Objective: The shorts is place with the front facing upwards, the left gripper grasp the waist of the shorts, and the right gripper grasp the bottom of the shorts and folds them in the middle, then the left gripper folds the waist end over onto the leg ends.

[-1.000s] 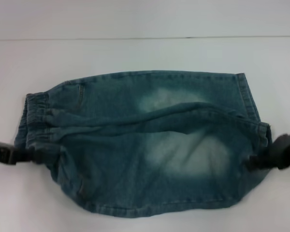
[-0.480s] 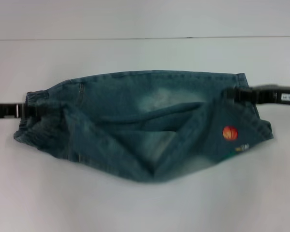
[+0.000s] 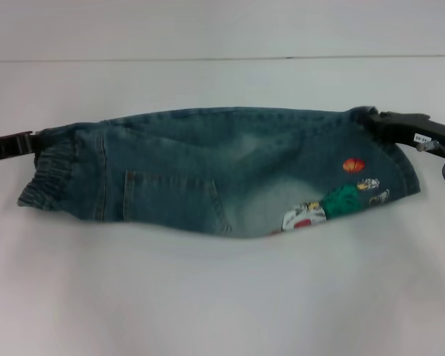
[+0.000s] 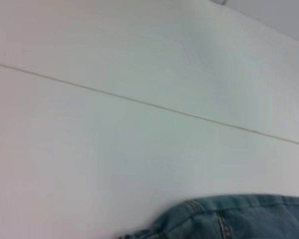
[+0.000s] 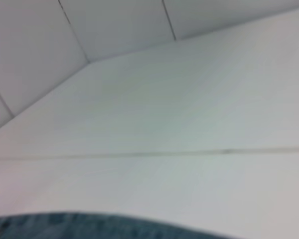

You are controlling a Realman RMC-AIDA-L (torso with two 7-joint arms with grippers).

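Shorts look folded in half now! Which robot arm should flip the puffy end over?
Probably left. The left gripper is at the waist of the shorts; the right gripper is by the leg ends.

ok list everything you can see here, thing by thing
shorts: one, blue-green washed denim, lying folded lengthwise across the middle of the table, pocket and embroidered cartoon figure facing up
waist of the shorts: one, puckered elastic band, at the robot's left end
table: one, white, under everything
left gripper: one, black, at the far corner of the waist
right gripper: one, black, at the far corner of the leg end
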